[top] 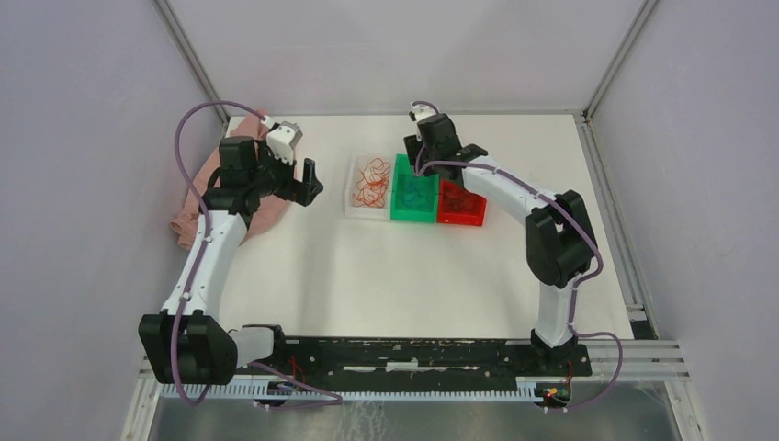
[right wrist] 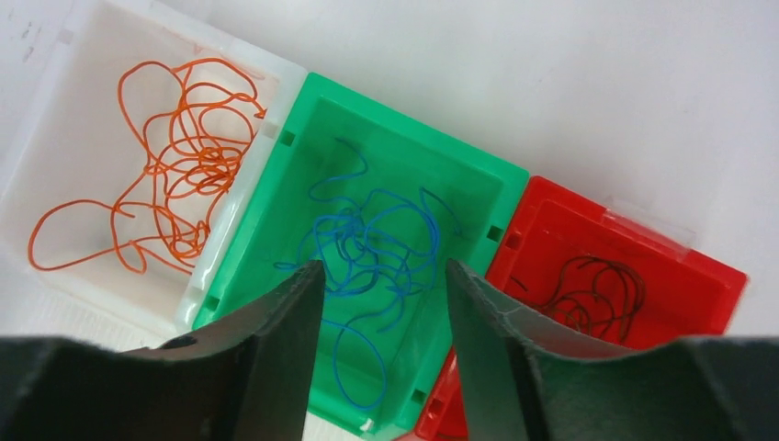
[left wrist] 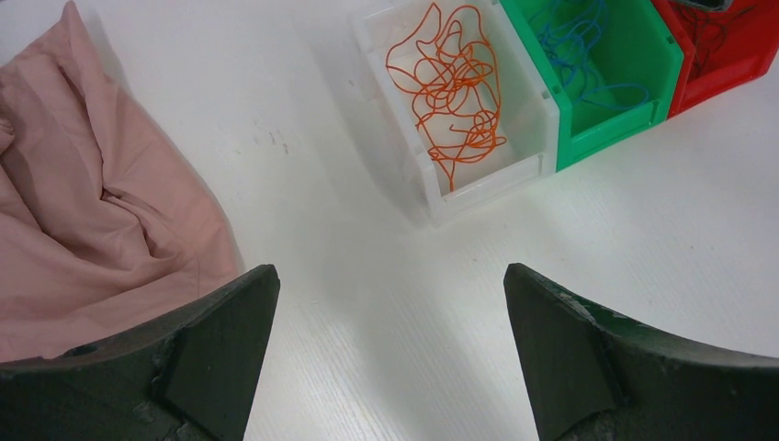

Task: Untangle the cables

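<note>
The cables lie sorted in three bins in a row. The orange-red cables are in a white bin. The blue cables are in a green bin. The dark brown-black cables are in a red bin. My right gripper is open and empty, hovering over the green bin. My left gripper is wide open and empty over bare table, left of the white bin.
A crumpled pink cloth lies at the table's left edge, beside and under the left arm. Grey walls enclose the table on three sides.
</note>
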Action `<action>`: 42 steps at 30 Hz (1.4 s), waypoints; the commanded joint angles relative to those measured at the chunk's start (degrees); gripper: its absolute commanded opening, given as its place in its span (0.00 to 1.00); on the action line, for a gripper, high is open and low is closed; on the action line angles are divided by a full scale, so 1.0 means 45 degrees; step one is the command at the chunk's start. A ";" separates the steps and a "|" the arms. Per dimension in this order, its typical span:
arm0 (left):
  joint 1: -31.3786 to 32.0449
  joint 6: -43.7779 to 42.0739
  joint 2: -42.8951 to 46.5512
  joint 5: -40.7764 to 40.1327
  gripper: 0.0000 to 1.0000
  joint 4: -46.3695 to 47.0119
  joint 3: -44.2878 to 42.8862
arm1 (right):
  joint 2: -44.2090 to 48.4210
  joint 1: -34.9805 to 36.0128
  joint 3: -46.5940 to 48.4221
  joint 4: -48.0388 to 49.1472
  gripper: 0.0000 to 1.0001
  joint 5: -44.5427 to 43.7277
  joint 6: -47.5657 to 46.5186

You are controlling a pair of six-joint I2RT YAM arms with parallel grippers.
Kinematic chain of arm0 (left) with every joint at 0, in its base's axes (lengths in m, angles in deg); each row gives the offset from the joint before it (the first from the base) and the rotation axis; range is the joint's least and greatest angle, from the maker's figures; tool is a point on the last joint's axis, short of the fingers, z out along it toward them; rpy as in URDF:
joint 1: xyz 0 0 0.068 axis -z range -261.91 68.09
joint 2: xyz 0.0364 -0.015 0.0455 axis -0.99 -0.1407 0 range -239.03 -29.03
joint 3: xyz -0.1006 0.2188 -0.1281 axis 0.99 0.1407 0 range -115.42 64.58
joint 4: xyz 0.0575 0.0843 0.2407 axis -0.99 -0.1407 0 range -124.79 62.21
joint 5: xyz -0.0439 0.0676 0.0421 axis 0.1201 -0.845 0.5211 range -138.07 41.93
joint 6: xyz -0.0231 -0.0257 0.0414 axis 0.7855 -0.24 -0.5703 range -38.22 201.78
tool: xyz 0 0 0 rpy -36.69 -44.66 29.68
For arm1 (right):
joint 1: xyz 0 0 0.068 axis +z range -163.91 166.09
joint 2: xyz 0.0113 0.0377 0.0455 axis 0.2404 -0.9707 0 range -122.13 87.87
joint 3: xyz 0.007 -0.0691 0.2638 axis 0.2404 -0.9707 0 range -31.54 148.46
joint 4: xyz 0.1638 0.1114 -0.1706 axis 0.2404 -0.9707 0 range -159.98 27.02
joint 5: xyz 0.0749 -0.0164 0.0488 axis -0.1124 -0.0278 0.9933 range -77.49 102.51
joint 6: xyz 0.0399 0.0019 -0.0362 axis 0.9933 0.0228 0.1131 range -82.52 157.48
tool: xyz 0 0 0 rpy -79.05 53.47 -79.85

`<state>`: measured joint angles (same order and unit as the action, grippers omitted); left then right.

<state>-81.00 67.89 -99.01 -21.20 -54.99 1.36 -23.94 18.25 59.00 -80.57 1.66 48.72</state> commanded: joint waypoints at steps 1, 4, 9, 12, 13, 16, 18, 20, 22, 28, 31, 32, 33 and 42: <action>-0.0078 0.0559 0.0110 -0.0166 0.99 0.1170 0.0413 | 0.2160 -0.0023 -0.0369 0.0319 0.63 -0.0849 0.0112; -0.0079 0.0870 0.0149 -0.0397 0.99 0.2436 0.1319 | 0.4094 -0.0634 -0.2635 0.1786 0.98 -0.1306 0.0664; -0.0084 0.0725 -0.0336 0.0117 0.99 0.5321 0.3855 | 0.6933 -0.2296 -0.6494 0.3535 1.00 -0.2558 0.1821; -0.0075 0.0799 -0.1113 0.0118 0.99 0.7166 0.5097 | 0.8443 -0.2637 -0.8706 0.4323 1.00 -0.5167 0.1533; -0.0086 0.0931 -0.1389 0.0007 0.99 0.7921 0.5472 | 0.8875 -0.2667 -0.9468 0.4753 1.00 -0.6033 0.1281; -0.0111 0.1211 -0.2049 -0.1157 0.99 1.1525 0.6844 | 0.9472 -0.3136 -1.1421 0.6074 1.00 -0.7408 0.0707; -0.0156 0.1194 -0.2371 -0.1757 0.99 1.3717 0.7810 | 0.9421 -0.3537 -1.2009 0.6277 1.00 -0.7685 0.0398; -0.0208 0.1444 -0.2724 -0.1960 0.99 1.5307 0.8572 | 0.9465 -0.3822 -1.2467 0.6716 1.00 -0.8038 0.0304; -0.0232 0.1678 -0.3093 -0.2083 0.99 1.6641 0.9069 | 0.9698 -0.3999 -1.3480 0.7912 1.00 -0.7946 -0.0029; -0.0396 0.2596 -0.3418 -0.3785 0.99 1.7688 0.9423 | 0.9031 -0.4995 -1.4986 1.0302 1.00 -0.6944 -0.0056; -0.0415 0.2757 -0.3241 -0.4331 0.99 1.9871 1.0613 | 0.8537 -0.5358 -1.5495 1.1608 1.00 -0.6258 0.0066; -0.0416 0.2755 -0.3459 -0.4386 1.00 2.1025 1.1188 | 0.8213 -0.5498 -1.5565 1.2200 1.00 -0.5850 -0.0010; -0.0416 0.2923 -0.3872 -0.4450 0.99 2.2729 1.1731 | 0.7946 -0.5615 -1.5393 1.2034 1.00 -0.5182 -0.0181; -0.0402 0.3030 -0.3788 -0.4837 0.99 2.1289 1.1205 | 0.5397 -0.5816 -1.5789 1.6080 1.00 -0.2384 -0.1733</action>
<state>-82.71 79.13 -115.80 -40.52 35.56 53.51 3.10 -7.71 -10.40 -22.60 -15.26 44.46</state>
